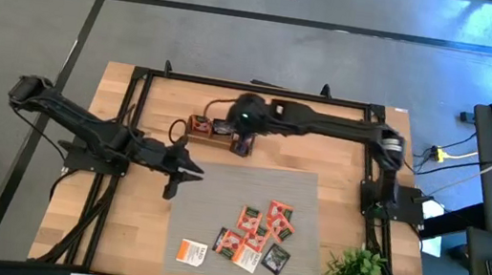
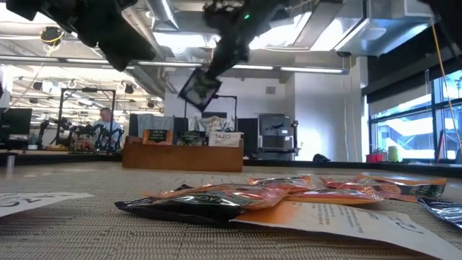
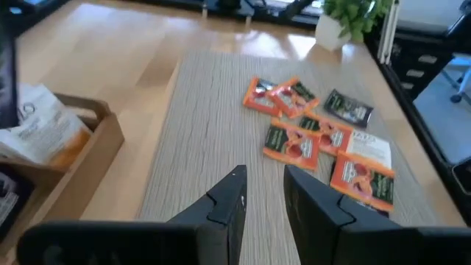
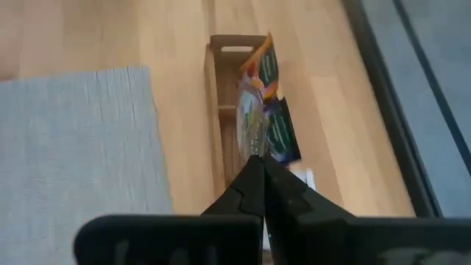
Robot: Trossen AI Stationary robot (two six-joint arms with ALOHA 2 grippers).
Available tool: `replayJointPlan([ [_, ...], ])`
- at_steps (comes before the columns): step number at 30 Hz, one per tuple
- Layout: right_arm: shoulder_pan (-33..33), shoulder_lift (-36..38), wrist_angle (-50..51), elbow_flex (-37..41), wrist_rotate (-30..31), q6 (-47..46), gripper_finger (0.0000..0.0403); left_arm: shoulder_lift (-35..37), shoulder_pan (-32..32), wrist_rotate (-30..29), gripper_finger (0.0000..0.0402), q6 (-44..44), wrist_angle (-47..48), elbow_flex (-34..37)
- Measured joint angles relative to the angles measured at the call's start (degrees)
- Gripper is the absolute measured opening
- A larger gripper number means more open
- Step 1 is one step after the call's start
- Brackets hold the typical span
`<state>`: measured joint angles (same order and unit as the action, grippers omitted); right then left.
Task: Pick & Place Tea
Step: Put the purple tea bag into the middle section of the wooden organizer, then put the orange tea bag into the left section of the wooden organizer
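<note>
My right gripper [image 4: 259, 165] pinched tight on one tea sachet [image 4: 263, 110], above tray [image 1: 214, 127] at frame's upper centre; remaining sachets [image 1: 252, 235] lower centre on mat [image 1: 249, 186]; left gripper [image 3: 263, 193] part open, empty.

The grey mat [image 1: 247, 196] lies bare from its middle toward 12 o'clock, leaving open passage there. Toward 6 o'clock, a cluster of tea sachets [image 1: 256, 235] covers it. At 12 o'clock, the right pincer [image 1: 242, 147] hangs over the wooden tray [image 1: 213, 128], blocking the approach from above. A plant [image 1: 360, 271] occupies the bench [image 1: 108, 224] corner at 5 o'clock.
</note>
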<state>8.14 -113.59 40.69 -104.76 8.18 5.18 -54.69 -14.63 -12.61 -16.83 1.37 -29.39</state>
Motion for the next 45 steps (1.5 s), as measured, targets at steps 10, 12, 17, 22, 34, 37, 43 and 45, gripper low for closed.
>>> replayJointPlan([
  [10,3.25,-14.18,6.61,-11.53,-0.15,4.39,0.0002,-0.32,0.0,0.1,0.0088,0.01,3.35,0.02],
  [12,3.59,-15.26,6.7,-11.56,-0.28,5.06,0.0002,-0.32,0.0,0.1,0.0088,0.0,3.21,0.02],
  [17,4.35,-16.26,7.06,-11.56,-0.3,5.84,0.0002,-0.32,0.0,0.07,0.0088,0.02,3.38,0.02],
  [22,4.55,-16.27,6.44,-11.56,-0.19,5.83,0.0016,-0.32,0.0,-0.38,0.0088,1.34,3.36,0.02],
  [34,4.51,-16.27,6.44,-11.53,-0.22,5.72,0.0025,-0.32,0.0,-1.28,0.0088,1.47,3.36,0.02],
  [37,4.51,-16.27,6.45,-11.53,-0.18,5.58,0.0025,-0.34,0.0,-1.28,0.0088,1.48,3.38,0.02],
  [43,3.42,-12.58,9.59,-11.46,1.46,2.34,0.0025,-0.34,0.0,-1.28,0.0088,1.51,3.38,0.02],
  [45,2.06,-10.98,11.84,-11.58,0.12,1.15,0.0025,-0.34,0.0,-1.28,0.0088,1.51,3.4,0.02],
])
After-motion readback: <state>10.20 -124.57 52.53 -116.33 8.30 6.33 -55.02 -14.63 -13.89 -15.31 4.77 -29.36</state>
